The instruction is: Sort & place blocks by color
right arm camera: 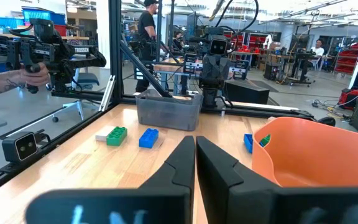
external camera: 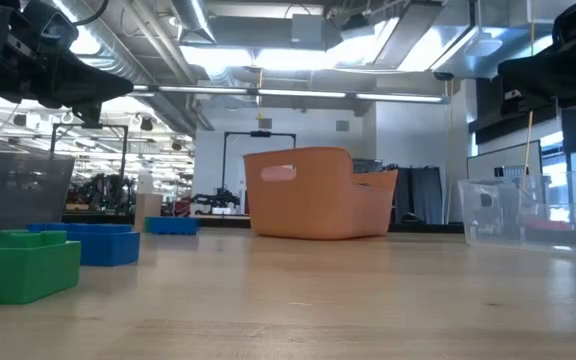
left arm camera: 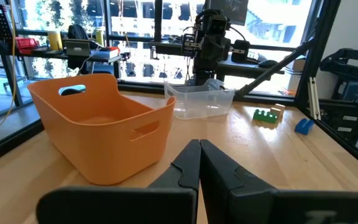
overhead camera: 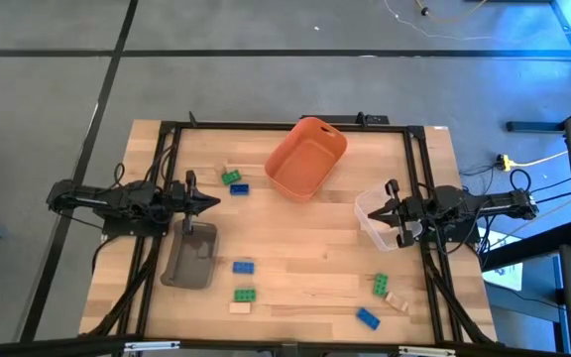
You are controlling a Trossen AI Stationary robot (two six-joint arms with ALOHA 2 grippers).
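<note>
Both arms are parked at the table edges, so you're looking at a start-of-sort layout. Left gripper (overhead camera: 209, 202) hangs over the left side just above the grey tray (overhead camera: 190, 260), fingers clenched on nothing, as its wrist view shows. Right gripper (overhead camera: 383, 209) hovers over the clear bin (overhead camera: 373, 220) on the right side, also clamped together and empty. Judging by the layout, the three containers are the colour destinations: orange bin (overhead camera: 306, 159) at the far centre, clear bin right, grey tray left, spread out so each arm reaches at least two. No blocks show inside any of them in the overhead, so sorting looks not yet begun. Blocks lie loose on the wood in three clusters. Far left, beside the orange bin: green block (overhead camera: 231, 178), blue block (overhead camera: 238, 188), and a tan piece (overhead camera: 229, 169) just behind them. Near centre-left, beside the tray: blue block (overhead camera: 243, 266), green block (overhead camera: 245, 295), tan block (overhead camera: 239, 307). Near right: green block (overhead camera: 379, 285), tan block (overhead camera: 397, 299), blue block (overhead camera: 367, 317). Count from overhead: three blue, three green, three tan, nine total; more could be hidden under the arms, can't tell. Containers: three. Grippers: two, both free, so you can start on either side.
</note>
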